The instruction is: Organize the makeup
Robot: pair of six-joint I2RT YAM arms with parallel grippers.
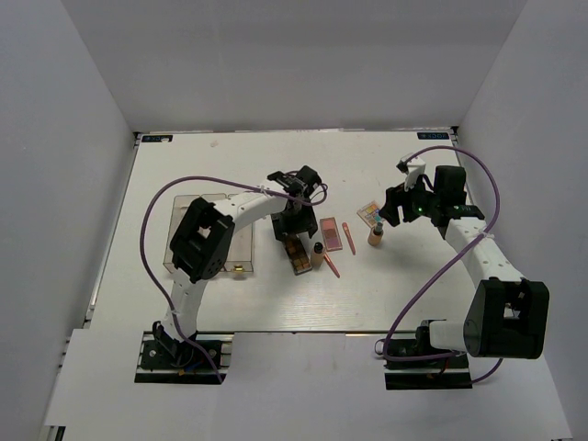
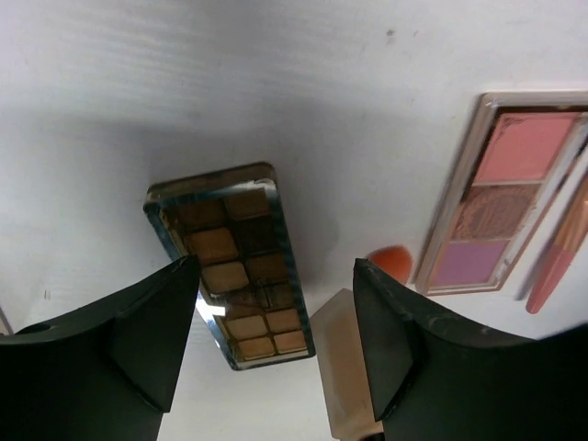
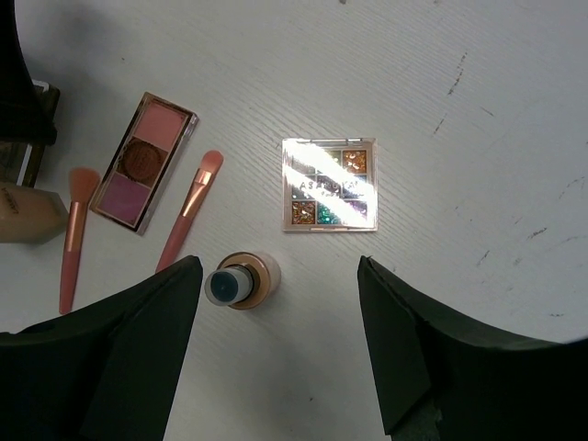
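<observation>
**Both Pairs of Fingers Apart, Nothing Held**

Left fingers (image 2: 138, 340) hang spread over the brown palette (image 2: 234, 266) on the desk (image 2: 276, 73), pink palette (image 2: 501, 202) alongside. Right fingers (image 3: 119, 349) hang spread above the upright tan bottle (image 3: 241, 281), multicolour palette (image 3: 328, 185) just beyond.

A compartment box (image 1: 241, 246) sits at the left of the bench (image 1: 413, 285), partly under the left arm. Right of it, about mid-bench, lies a long eyeshadow palette (image 2: 230, 262). A three-pan palette (image 2: 510, 193) lies to that one's right, apart from it. A bottle stands upright between the two palettes at their near ends. One brush (image 3: 73, 234) lies just beside that bottle, on the near side of the three-pan palette. A second brush (image 3: 193, 209) lies along that palette's right edge. Further right stands an upright bottle (image 3: 241, 281). A square palette (image 3: 329, 184) lies flat just beyond it on the far side, not touching.
</observation>
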